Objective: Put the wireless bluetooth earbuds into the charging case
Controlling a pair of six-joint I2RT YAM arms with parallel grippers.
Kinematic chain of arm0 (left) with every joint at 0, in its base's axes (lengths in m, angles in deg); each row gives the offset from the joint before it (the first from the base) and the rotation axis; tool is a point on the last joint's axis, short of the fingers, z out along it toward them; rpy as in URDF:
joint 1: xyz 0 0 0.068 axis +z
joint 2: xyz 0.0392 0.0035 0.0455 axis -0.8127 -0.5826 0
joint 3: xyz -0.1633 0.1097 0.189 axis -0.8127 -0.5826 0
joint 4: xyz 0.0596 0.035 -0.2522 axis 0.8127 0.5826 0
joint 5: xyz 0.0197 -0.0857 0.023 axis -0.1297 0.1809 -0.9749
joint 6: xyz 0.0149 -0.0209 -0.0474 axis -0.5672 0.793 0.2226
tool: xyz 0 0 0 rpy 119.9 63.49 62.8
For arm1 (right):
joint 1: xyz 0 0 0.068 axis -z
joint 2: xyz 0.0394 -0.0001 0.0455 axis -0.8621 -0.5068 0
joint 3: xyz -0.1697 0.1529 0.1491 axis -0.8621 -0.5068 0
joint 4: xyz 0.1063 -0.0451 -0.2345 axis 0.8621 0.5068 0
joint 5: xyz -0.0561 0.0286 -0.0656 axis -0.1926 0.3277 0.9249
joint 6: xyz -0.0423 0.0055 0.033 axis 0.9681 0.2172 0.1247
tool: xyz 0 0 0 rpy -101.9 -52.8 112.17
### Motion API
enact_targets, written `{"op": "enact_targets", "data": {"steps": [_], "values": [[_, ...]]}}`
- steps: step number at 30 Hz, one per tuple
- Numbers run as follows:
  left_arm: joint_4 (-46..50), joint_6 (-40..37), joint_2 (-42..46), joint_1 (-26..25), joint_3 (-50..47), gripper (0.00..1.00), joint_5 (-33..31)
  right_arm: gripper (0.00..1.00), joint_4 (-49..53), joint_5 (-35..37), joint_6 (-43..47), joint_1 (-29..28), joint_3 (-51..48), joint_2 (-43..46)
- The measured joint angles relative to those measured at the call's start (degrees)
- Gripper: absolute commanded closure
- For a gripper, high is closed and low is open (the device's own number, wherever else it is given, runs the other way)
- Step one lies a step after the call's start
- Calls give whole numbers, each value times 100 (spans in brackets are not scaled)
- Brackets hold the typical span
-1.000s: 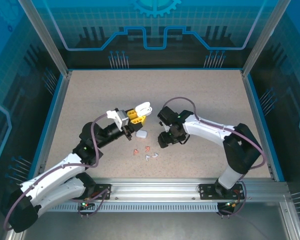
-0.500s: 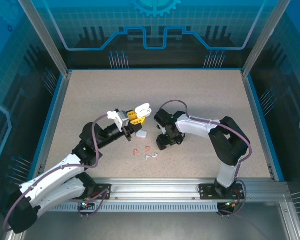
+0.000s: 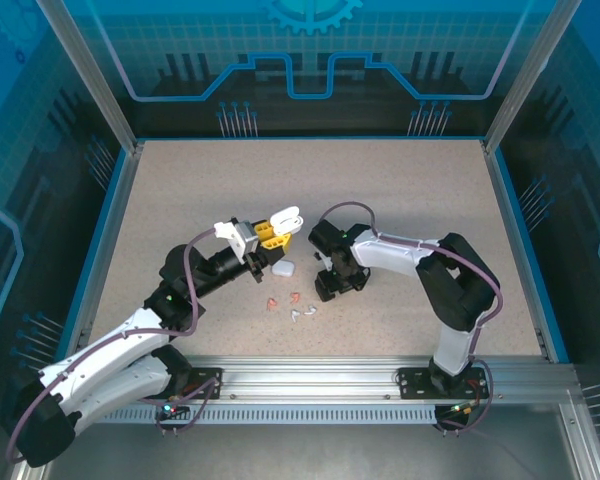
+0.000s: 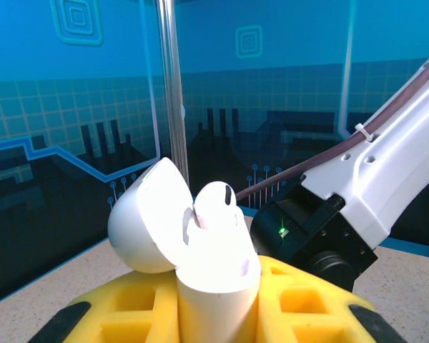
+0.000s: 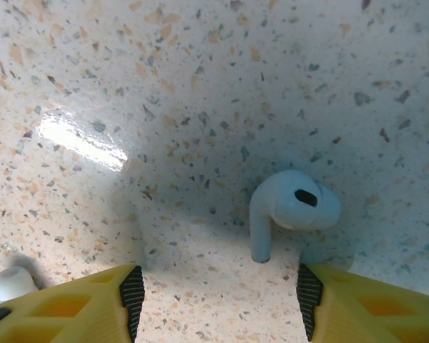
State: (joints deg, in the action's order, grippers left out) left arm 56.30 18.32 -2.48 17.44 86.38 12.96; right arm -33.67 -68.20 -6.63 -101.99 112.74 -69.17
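Right arm (image 3: 400, 254) folded inward, fingers (image 5: 93, 304) half-open astride an earbud (image 5: 289, 209); left fingers (image 4: 129, 309) clamp case (image 4: 216, 280)

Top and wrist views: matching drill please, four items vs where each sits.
Items: 1 open charging case; 2 earbud by the lid; 3 lone white earbud; 4 salmon-red earbuds.
Places: A table, under the open right pincer; B clamped in the left pincer; C table, clustered with white ones; D inside the case.
Pairs: 1-B; 2-D; 3-A; 4-C.
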Motion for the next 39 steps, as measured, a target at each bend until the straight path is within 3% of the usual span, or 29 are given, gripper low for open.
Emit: {"op": "enact_targets", "data": {"steps": [10,26,39], "values": [[61,-2,-2,0,0,100,-20,39,-101,-146,-616,271,-15,678],[103,2,0,0,0,100,-20,54,-101,-168,-1121,614,227,-83],[116,2,0,0,-2,100,-20,60,-286,-463,-1145,693,341,-326]]}}
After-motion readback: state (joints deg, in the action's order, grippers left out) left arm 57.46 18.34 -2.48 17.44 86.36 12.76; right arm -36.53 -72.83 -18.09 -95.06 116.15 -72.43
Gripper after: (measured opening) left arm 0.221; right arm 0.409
